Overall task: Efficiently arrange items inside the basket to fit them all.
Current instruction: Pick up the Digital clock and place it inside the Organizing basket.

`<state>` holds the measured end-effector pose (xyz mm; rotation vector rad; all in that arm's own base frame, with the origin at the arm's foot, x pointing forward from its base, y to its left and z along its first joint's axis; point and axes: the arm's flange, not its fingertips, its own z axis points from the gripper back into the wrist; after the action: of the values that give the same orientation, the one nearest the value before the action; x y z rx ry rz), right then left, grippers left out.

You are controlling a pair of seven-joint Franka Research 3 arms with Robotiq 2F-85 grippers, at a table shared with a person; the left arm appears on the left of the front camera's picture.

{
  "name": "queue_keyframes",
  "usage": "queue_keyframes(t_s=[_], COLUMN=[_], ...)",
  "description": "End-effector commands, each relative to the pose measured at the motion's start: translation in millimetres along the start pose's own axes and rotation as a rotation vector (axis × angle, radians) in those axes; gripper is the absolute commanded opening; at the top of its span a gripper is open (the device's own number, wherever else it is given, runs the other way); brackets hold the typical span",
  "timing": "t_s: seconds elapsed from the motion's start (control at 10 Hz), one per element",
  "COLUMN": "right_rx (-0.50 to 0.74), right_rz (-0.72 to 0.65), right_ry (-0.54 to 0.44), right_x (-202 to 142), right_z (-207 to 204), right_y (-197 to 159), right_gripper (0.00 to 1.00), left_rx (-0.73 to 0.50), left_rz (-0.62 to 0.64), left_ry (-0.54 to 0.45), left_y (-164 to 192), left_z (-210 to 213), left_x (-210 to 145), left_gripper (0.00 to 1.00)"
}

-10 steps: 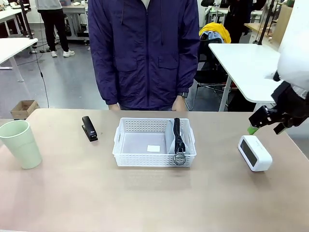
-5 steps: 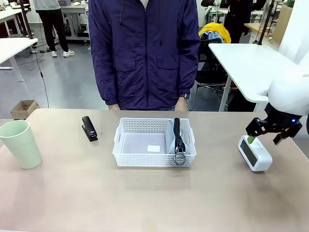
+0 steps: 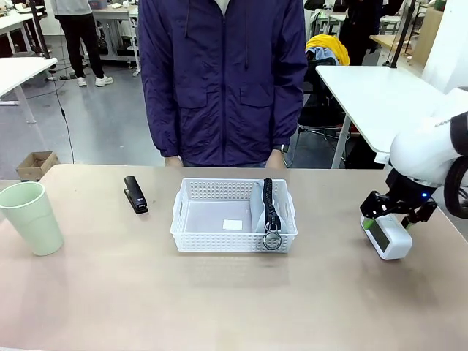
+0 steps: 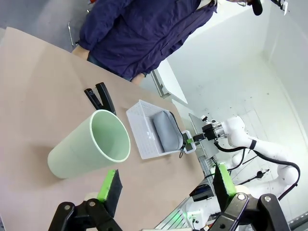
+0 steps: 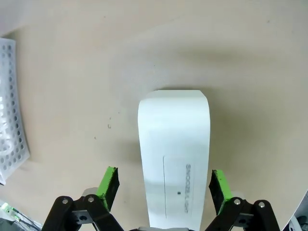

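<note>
The left gripper [image 4: 167, 183] hung with its jaws apart on the basket's left, out beyond the pale green cup [image 3: 33, 217], which stood upright well to that side of the basket [image 3: 219, 238]. Well off to the basket's right, the right gripper [image 3: 391, 218] straddled the white clock [image 3: 393, 239], jaws spread, a green pad by each long side, nothing clamped. In the basket, the grey pouch [image 3: 257, 212] stood on edge against the right wall, its ring over the front rim. The black stapler [image 3: 134, 194] lay just left of the basket's far corner. Beyond the basket stood a person [image 3: 223, 80].
</note>
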<state>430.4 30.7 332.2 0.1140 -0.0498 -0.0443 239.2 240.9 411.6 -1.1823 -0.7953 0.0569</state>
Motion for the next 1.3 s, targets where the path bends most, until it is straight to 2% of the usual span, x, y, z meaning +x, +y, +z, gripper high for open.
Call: queue_keyframes(t_s=[0.0, 0.8, 0.9, 1.0, 1.1, 1.2], right_rx=[-0.057, -0.079, -0.115, -0.108, -0.12, -0.134], right_rz=[-0.032, -0.024, -0.031, -0.029, -0.022, -0.016], right_ry=[0.005, 0.054, 0.072, 0.084, 0.094, 0.094], right_x=[13, 12, 12, 12, 12, 11], right_z=[-8, -19, -20, -20, -20, -21], right_y=[7, 9, 9, 10, 10, 11], right_gripper=[1.0, 1.0, 0.4, 0.4, 0.0, 0.38], left_rx=[-0.019, -0.019, -0.019, -0.019, -0.019, -0.019], left_rz=[-0.026, -0.026, -0.026, -0.026, -0.026, -0.026], left_ry=[-0.013, -0.013, -0.013, -0.013, -0.013, -0.013], left_y=[-1, -1, -1, -1, -1, -1], left_z=[0, 0, 0, 0, 0, 0], left_x=[1, 1, 1, 1, 1, 1], left_gripper=[1.0, 1.0, 1.0, 1.0, 1.0, 1.0])
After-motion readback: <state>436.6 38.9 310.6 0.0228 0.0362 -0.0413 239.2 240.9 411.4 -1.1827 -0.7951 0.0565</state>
